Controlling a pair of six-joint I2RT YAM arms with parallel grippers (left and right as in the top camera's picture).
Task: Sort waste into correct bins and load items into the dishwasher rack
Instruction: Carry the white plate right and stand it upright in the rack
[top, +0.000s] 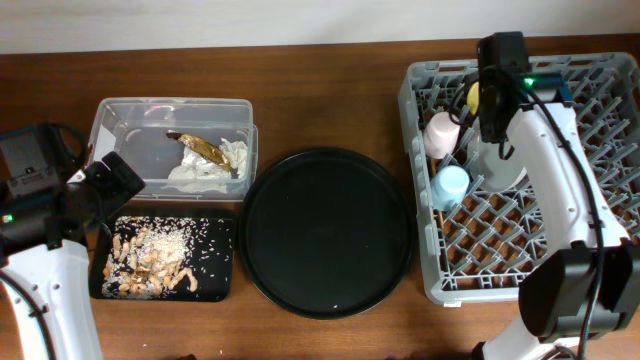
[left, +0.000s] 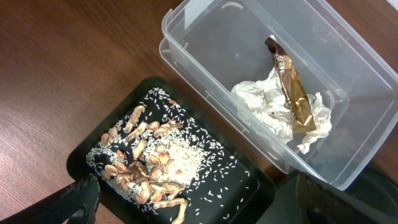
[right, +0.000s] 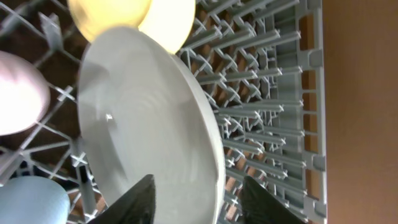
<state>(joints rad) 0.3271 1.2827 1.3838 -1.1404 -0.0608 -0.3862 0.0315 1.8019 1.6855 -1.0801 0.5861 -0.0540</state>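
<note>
The grey dishwasher rack at the right holds a pink cup, a light-blue cup, a yellow bowl and a pale grey plate standing on edge. In the right wrist view my right gripper is open, its fingers either side of the plate's rim. My left gripper is open and empty above the black tray of food scraps. The clear tub holds white napkins and a brown wrapper. No chopsticks show.
A large round black tray lies between the bins and the rack, with nothing on it. The small black tray sits just in front of the clear tub at the left. Bare wooden table runs along the front edge.
</note>
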